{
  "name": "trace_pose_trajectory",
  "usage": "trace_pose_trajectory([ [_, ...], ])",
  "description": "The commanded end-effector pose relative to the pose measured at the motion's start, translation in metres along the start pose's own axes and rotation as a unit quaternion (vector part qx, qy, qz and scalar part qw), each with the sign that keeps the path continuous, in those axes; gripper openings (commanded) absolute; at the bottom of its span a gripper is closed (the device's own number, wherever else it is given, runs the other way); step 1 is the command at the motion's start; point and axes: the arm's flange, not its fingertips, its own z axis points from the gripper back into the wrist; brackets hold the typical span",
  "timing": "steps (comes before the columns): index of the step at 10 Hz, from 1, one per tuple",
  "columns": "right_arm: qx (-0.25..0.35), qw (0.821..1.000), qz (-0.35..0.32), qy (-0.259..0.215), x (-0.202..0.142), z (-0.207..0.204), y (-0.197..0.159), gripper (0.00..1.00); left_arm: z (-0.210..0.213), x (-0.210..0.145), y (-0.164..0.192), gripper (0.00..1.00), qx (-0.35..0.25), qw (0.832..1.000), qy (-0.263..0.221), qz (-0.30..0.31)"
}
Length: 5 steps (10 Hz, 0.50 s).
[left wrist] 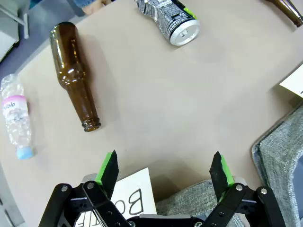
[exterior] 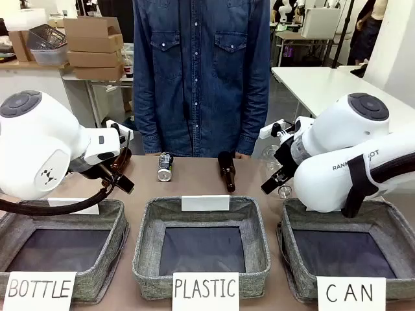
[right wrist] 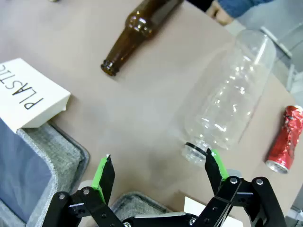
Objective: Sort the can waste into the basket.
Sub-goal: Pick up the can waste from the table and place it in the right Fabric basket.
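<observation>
A dented black can (exterior: 165, 166) with silver-white print lies on the table in front of the person; the left wrist view has the black can (left wrist: 170, 19) at the top. In the right wrist view, a crushed red can (right wrist: 284, 139) lies at the right edge, beyond a clear bottle. The grey basket (exterior: 293, 223) with the "CAN" sign (exterior: 350, 293) sits at front right. My left gripper (exterior: 120, 178) hovers open over the table; the left gripper (left wrist: 163, 170) has nothing between its pads. My right gripper (exterior: 277, 183) hangs open above that basket's far rim, and the right gripper (right wrist: 158, 177) is empty.
Like baskets signed "PLASTIC" (exterior: 146, 227) and "BOTTLE" (exterior: 117, 220) stand in the middle and at left. Brown bottles (left wrist: 75, 75) (right wrist: 142, 23), a small plastic bottle (left wrist: 16, 118) and a large clear bottle (right wrist: 227, 94) lie on the table. A person (exterior: 201, 71) stands at the far edge.
</observation>
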Motion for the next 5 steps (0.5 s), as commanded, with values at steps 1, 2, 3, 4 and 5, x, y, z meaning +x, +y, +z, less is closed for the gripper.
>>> trace_pose_trajectory([
  [1, 0.0, 1.0, 0.0, 0.0, 0.0, 0.0, 0.0, 1.0, 0.0, 0.0, 0.0, 1.0, 0.0, 1.0, 0.0, 0.0],
  [2, 0.0, 1.0, 0.0, 0.0, 0.0, 0.0, 0.0, 1.0, 0.0, 0.0, 0.0, 1.0, 0.0, 1.0, 0.0, 0.0],
  [3, 0.0, 1.0, 0.0, 0.0, 0.0, 0.0, 0.0, 1.0, 0.0, 0.0, 0.0, 1.0, 0.0, 1.0, 0.0, 0.0],
  [4, 0.0, 1.0, 0.0, 0.0, 0.0, 0.0, 0.0, 1.0, 0.0, 0.0, 0.0, 1.0, 0.0, 1.0, 0.0, 0.0],
  [5, 0.0, 1.0, 0.0, 0.0, 0.0, 0.0, 0.0, 1.0, 0.0, 0.0, 0.0, 1.0, 0.0, 1.0, 0.0, 0.0],
])
